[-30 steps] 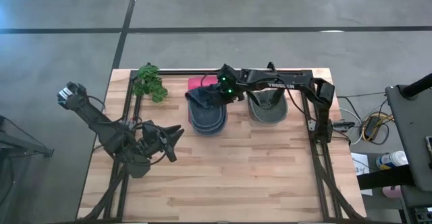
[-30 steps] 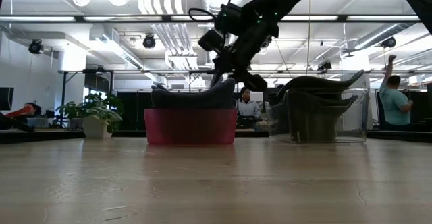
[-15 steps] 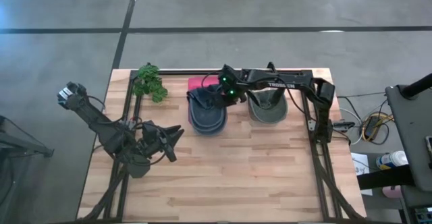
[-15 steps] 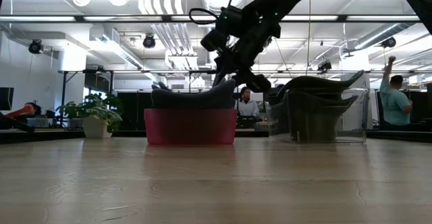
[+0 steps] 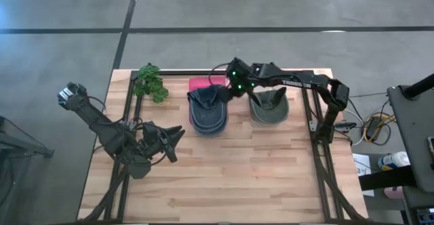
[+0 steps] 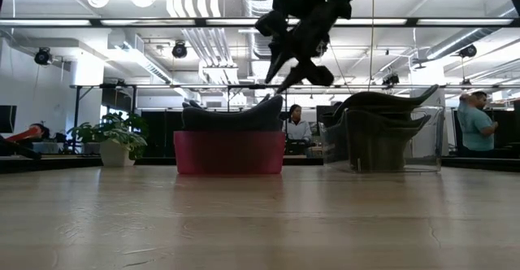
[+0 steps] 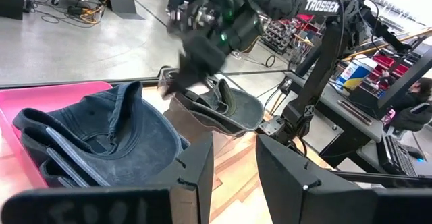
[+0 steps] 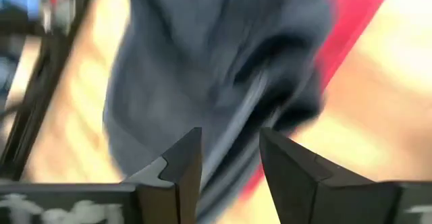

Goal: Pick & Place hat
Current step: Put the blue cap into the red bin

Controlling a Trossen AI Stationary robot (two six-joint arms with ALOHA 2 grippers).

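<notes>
Dark blue hats (image 5: 207,113) lie stacked in a red bin (image 5: 198,83) at the table's far middle; the stack also shows in the low view (image 6: 231,114) and the left wrist view (image 7: 101,133). Grey-green hats (image 5: 270,108) sit in a clear bin (image 6: 390,144) to its right. My right gripper (image 5: 227,95) hangs open and empty above the blue stack's right side (image 6: 292,71); its wrist view (image 8: 229,143) looks down on the blue hat (image 8: 223,55). My left gripper (image 5: 178,134) waits open and empty at the table's left (image 7: 234,150).
A small potted plant (image 5: 150,81) stands at the far left of the table. Black frame rails (image 5: 319,150) run along the table's left, right and far edges. Bare wood (image 5: 230,177) lies on the near half. People show in the room behind (image 6: 475,124).
My right gripper has risen from the top of the blue hat stack and shifted a little toward the table's right edge. The top blue hat, rumpled under the gripper before, now lies on the stack in the red bin.
</notes>
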